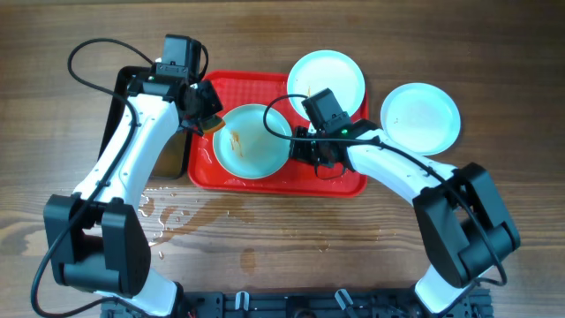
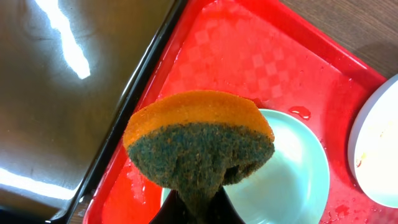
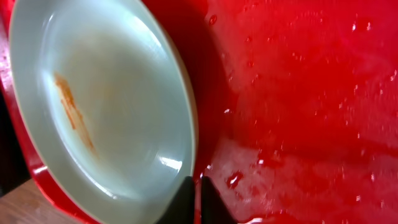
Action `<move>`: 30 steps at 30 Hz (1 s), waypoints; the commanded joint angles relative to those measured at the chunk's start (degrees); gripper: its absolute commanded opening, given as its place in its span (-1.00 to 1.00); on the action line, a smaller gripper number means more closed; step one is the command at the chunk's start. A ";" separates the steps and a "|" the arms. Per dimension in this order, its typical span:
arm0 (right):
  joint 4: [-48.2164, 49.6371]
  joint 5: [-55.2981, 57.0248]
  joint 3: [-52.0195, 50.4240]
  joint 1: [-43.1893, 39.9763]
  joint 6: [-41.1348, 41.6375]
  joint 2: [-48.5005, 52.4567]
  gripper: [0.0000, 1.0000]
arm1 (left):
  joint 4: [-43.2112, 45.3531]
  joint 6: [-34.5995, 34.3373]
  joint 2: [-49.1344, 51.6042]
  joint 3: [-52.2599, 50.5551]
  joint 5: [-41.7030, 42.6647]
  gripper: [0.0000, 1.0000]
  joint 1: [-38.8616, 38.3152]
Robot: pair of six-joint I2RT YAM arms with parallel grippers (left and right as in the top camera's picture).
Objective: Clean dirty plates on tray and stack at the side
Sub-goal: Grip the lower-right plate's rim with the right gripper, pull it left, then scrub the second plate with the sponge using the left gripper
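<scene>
Far left there's the black tray (image 2: 56, 106) of brownish water. Right beside it the left hand (image 1: 205, 104) is clenched on a wet sponge (image 2: 199, 140), orange back up and green scrubby side facing the camera. It hovers over the left rim of the smeared plate (image 1: 256, 146).

That plate sits at the left-middle of the red tray (image 1: 340, 184). The right hand (image 3: 196, 198) is nearly shut just beside its right rim, and the orange-brown smear (image 3: 70, 107) isn't wiped yet. The second plate (image 1: 327, 78) is at the tray's back right, and the third plate (image 1: 421, 117) is off to the right on the desk (image 1: 494, 53).

My worry is that everything's wet. There's no grip on the slick rim yet, so a hard scrub could twist the plate or skate it across the tray. The sponge could also drip more onto the puddle (image 1: 172, 212) on the desk.
</scene>
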 commanded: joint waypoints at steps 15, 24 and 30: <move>-17.09 5.95 24.90 -1.55 -17.42 16.68 -0.25 | 0.79 0.68 0.52 0.02 0.96 -0.92 -0.20; -16.13 4.96 25.07 -1.40 -16.28 18.21 -0.85 | 1.27 0.24 1.66 0.00 2.71 -0.92 -0.20; -15.93 3.58 24.35 -1.40 -13.44 18.23 -0.91 | 2.95 0.24 6.73 0.00 8.41 -0.92 -0.20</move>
